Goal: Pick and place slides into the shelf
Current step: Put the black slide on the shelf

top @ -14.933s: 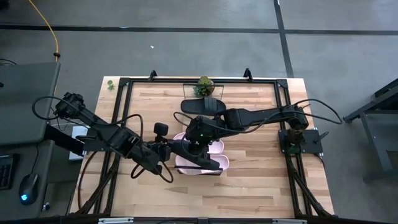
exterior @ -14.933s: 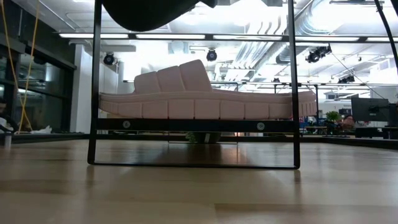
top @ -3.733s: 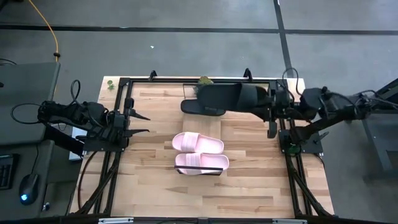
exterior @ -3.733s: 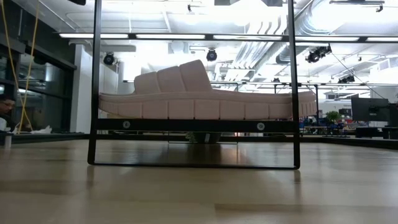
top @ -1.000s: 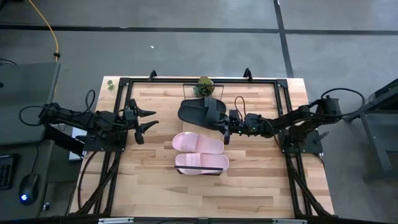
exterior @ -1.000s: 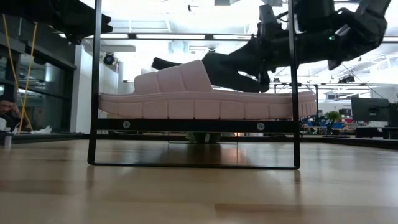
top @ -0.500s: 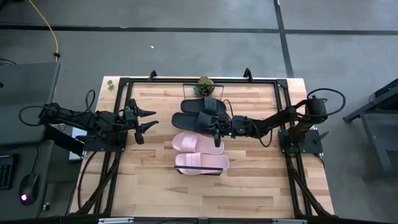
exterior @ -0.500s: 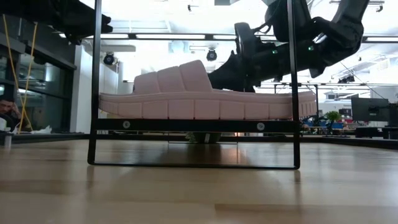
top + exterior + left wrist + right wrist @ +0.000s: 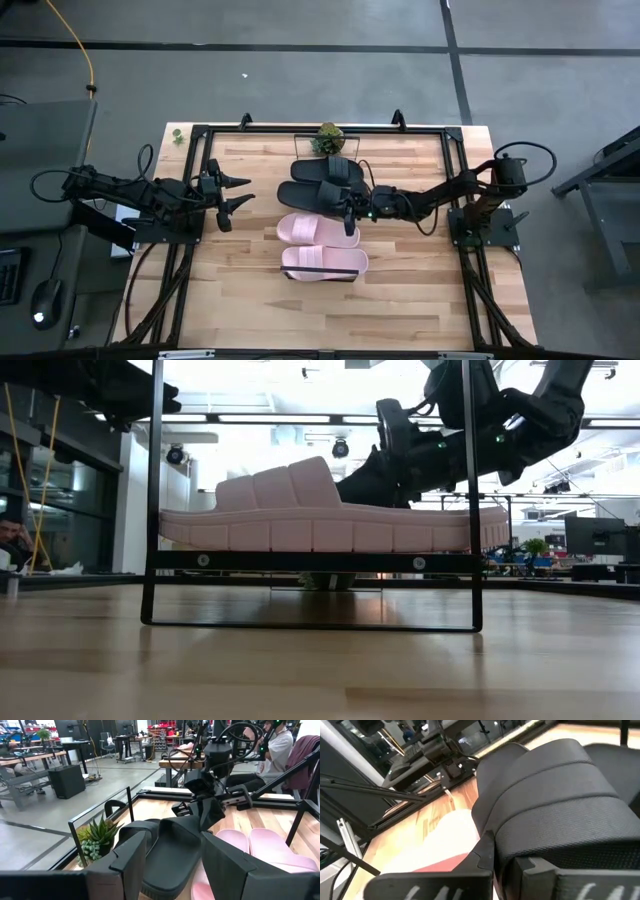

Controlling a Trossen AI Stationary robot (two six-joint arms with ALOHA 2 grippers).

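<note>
I'm setting the 2nd black slide (image 9: 312, 192) down w/ right gripper (image 9: 350, 210) pinched on it; next, let go.

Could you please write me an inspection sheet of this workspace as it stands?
Surface: plank table, bare wood at the front.
Job's things: two pink slides side by side mid-table; two black slides beside them, toward the rear edge. Shelf under a pink slide in the low view.
Clutter: small plant at the rear edge.
Grippers: right tool shut on the nearer black slide; left tool open, empty, over the table's left side.
Cables: loops along both arms; yellow cable on the floor.
Surroundings: person seated beyond the table; desks and equipment behind.
</note>
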